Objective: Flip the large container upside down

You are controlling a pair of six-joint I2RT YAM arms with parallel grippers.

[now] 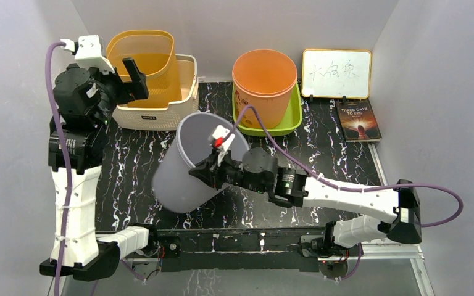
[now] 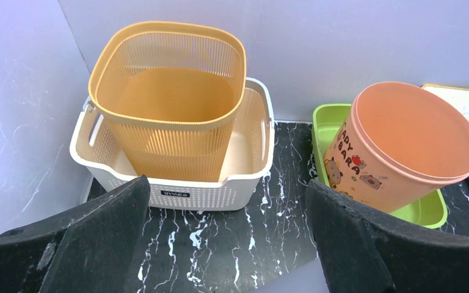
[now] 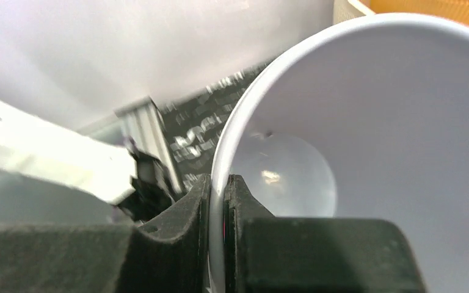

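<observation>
1. The right end effector (image 1: 205, 166) is closed tight on the rim of the large container (image 1: 182, 176). One finger is inside the mouth and the other is outside, with the thin grey wall pinched between them (the right wrist view shows this best).
2. From this grip the container extends to the near left. Its long axis is tilted: the open mouth looks to the far right and upward, and the closed base points to the near left, low over the tabletop (image 1: 129, 166). I cannot tell whether the base touches it.
3. In my judgement, the coming move is a roll of the wrist that brings the mouth over and down while the base rises.
4. The left end effector (image 1: 133, 77) is fully open and holds nothing. It hangs well apart at the far left, above the white basket (image 1: 154, 114), so the right arm is the nearer one.
</observation>
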